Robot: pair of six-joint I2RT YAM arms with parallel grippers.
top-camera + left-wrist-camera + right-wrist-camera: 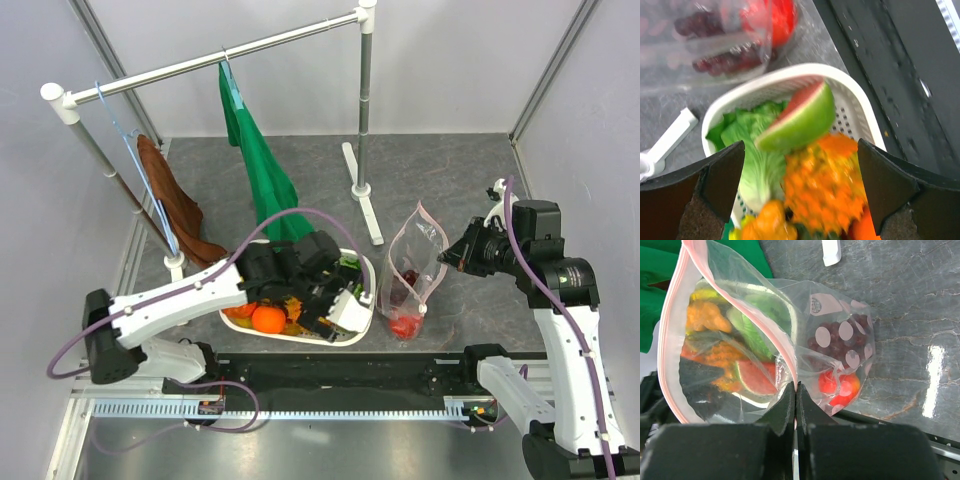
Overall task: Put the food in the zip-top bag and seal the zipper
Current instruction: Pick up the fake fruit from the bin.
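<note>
Right gripper [796,390] clamps fully closed on the zipper [661,360] of the zip-top bag [835,315] at frame bottom; left gripper [800,145] gapes wide, empty, above the basket [790,72].

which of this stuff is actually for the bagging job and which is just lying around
Job: zip-top bag, held by right pincer; grapes, red pepper inside it; watermelon slice, lettuce in the basket.
Lying about: green cloth, brown cloth, clothes rail.

Grey table [450,170] bears white basket [285,337], zip-top bag [420,250] and clothes rack [366,110].
</note>
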